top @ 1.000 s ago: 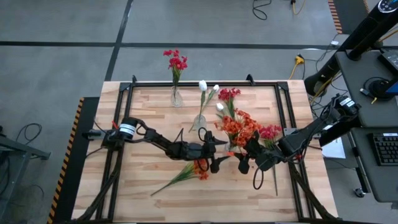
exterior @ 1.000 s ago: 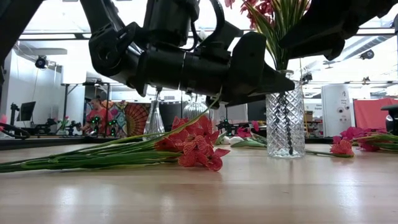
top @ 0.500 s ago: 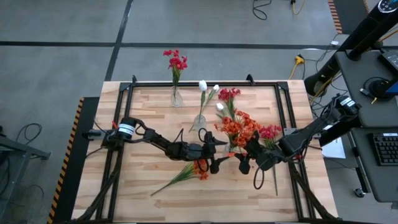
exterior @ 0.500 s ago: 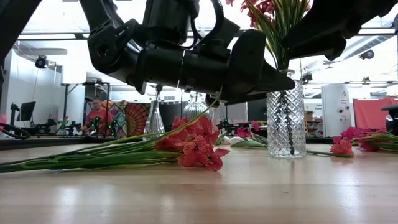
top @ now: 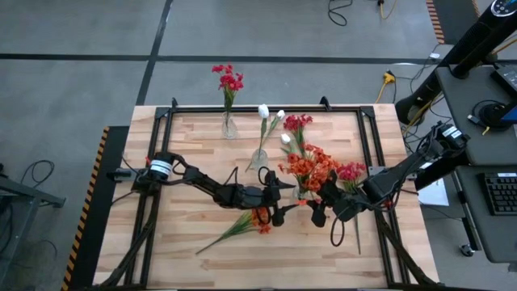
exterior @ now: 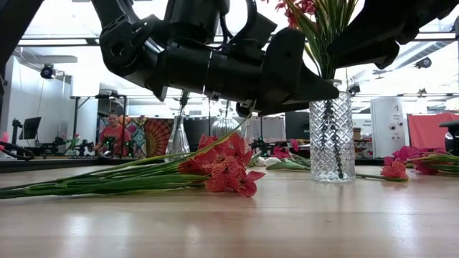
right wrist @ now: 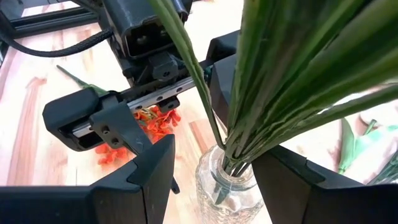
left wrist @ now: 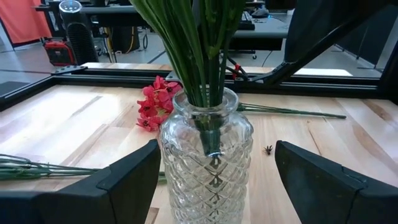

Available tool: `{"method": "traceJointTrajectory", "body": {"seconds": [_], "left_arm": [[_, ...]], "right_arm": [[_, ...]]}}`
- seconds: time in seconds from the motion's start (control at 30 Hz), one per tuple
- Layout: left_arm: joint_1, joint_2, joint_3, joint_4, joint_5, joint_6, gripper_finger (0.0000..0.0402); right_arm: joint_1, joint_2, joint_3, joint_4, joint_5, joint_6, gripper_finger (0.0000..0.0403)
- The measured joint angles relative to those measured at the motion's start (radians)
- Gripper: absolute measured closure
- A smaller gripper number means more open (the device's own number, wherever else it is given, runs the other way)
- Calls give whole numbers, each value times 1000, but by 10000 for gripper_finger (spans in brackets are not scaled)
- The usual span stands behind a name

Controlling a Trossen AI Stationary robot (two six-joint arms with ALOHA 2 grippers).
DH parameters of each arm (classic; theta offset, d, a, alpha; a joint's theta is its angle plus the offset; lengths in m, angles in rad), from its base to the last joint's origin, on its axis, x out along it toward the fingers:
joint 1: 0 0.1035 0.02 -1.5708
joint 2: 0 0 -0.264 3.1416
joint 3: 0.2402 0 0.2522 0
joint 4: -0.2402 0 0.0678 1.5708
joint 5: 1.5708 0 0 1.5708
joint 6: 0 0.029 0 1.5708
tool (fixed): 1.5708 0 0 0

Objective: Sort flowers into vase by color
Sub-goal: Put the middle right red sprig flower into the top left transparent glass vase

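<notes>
A cut-glass vase (left wrist: 205, 162) stands on the table near its middle and holds orange-red flowers (top: 311, 166) by their green stems (right wrist: 249, 106). My left gripper (left wrist: 217, 149) comes level from the table's left, open, one finger on each side of the vase's body. My right gripper (right wrist: 214, 155) comes slanting down from the right, open around the stems just above the vase's neck (right wrist: 227, 171). Another orange-red bunch (exterior: 222, 168) lies flat on the table in front of the left arm. My left gripper has one finger (left wrist: 134, 177) close against the vase's wall and the other (left wrist: 323, 180) standing apart from it; whether the near one touches, I cannot tell. My right gripper shows a gap on one side of the stems; whether the other finger (right wrist: 292, 180) touches them, I cannot tell.
At the back, a narrow vase (top: 229, 127) holds crimson flowers and another (top: 260, 155) holds white buds. Loose crimson stems (top: 349, 172) lie to the right of the cut-glass vase, and more crimson and white ones (top: 296, 125) behind it. A black frame (top: 266, 107) edges the table.
</notes>
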Motion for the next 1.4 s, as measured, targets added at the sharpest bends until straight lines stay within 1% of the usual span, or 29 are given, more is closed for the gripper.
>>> {"method": "traceJointTrajectory", "body": {"seconds": [0.23,0.43,1.07,1.4], "left_arm": [[0,0,0,-8,0,0,104],[0,0,0,-14,0,0,104],[0,0,0,-23,0,10,104],[0,0,0,-24,0,10,104]], "right_arm": [[0,0,0,-5,-8,-35,204],[0,0,17,-77,-8,-37,204],[0,0,19,-96,-10,-30,204],[0,0,20,-97,-34,-20,204]]}}
